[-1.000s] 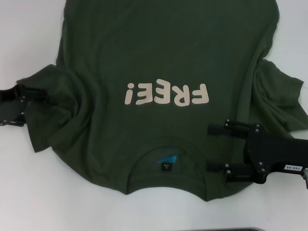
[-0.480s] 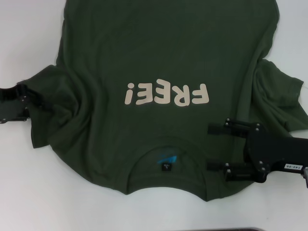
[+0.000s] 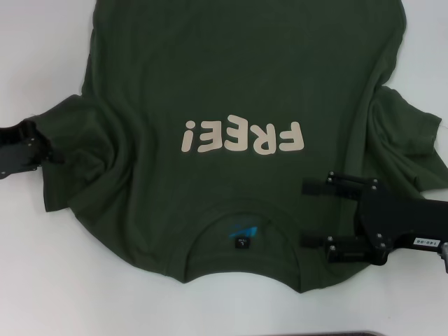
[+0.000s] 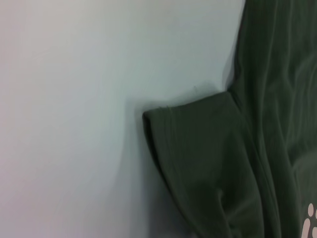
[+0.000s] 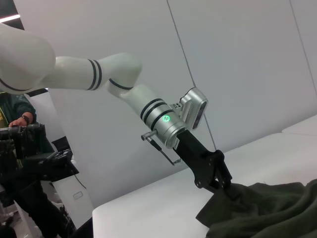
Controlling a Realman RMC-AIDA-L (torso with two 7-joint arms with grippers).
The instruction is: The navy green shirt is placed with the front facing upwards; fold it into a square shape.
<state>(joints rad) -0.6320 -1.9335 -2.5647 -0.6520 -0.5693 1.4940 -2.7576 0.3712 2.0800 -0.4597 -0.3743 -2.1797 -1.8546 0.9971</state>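
The navy green shirt [image 3: 238, 77] lies spread front up on the white table, its cream "FREE!" lettering [image 3: 241, 136] upside down to me. Its collar and blue neck label [image 3: 241, 234] are on the side nearest me. My left gripper [image 3: 42, 150] is at the outer edge of the left sleeve [image 3: 77, 157], shut on the cloth. The right wrist view shows the shirt [image 5: 267, 208] rising in a peak to the left gripper [image 5: 220, 184]. The left wrist view shows the sleeve hem [image 4: 193, 148] against bare table. My right gripper [image 3: 315, 213] is open over the shoulder beside the collar.
The white table [image 3: 42, 280] surrounds the shirt on the left and near sides. The right sleeve [image 3: 406, 147] lies bunched at the right edge. In the right wrist view a person [image 5: 17, 116] stands by dark equipment beyond the table's far side.
My left gripper has shifted a little outward to the left, and the sleeve's lower corner has drawn up and over with it. The right arm has not moved.
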